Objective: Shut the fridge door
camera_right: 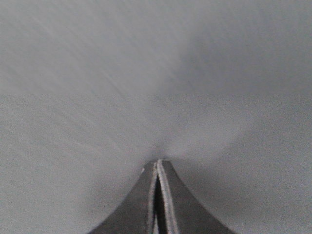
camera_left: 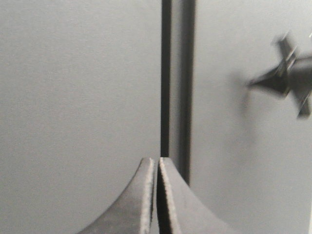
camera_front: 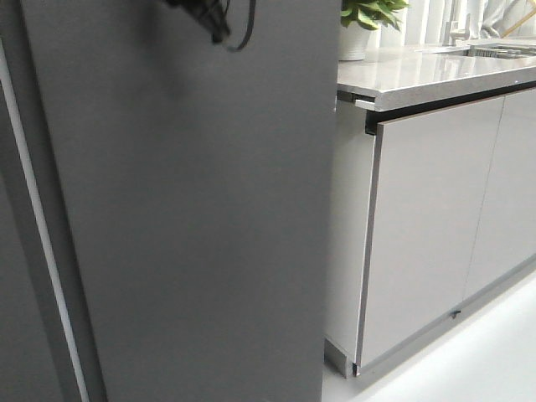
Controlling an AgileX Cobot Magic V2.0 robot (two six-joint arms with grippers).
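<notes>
The fridge door (camera_front: 193, 209) is a tall matte dark-grey panel that fills the left and middle of the front view. A dark gripper with a cable (camera_front: 213, 21), shut, is against the door near its top. The left wrist view shows the same gripper, blurred (camera_left: 287, 80), on the right-hand panel (camera_left: 234, 146). My left gripper (camera_left: 157, 160) is shut and empty, pointing at a dark vertical gap (camera_left: 165, 73) between two grey panels. My right gripper (camera_right: 157, 162) is shut and empty, its tip at or very near the flat grey door surface (camera_right: 146, 73).
Light-grey glossy cabinet doors (camera_front: 427, 226) stand right of the fridge under a grey countertop (camera_front: 419, 75) with a potted plant (camera_front: 360, 25) and a sink (camera_front: 486, 48). A thin white strip (camera_front: 33, 209) runs along the door's left side. Pale floor (camera_front: 469, 360) lies at the lower right.
</notes>
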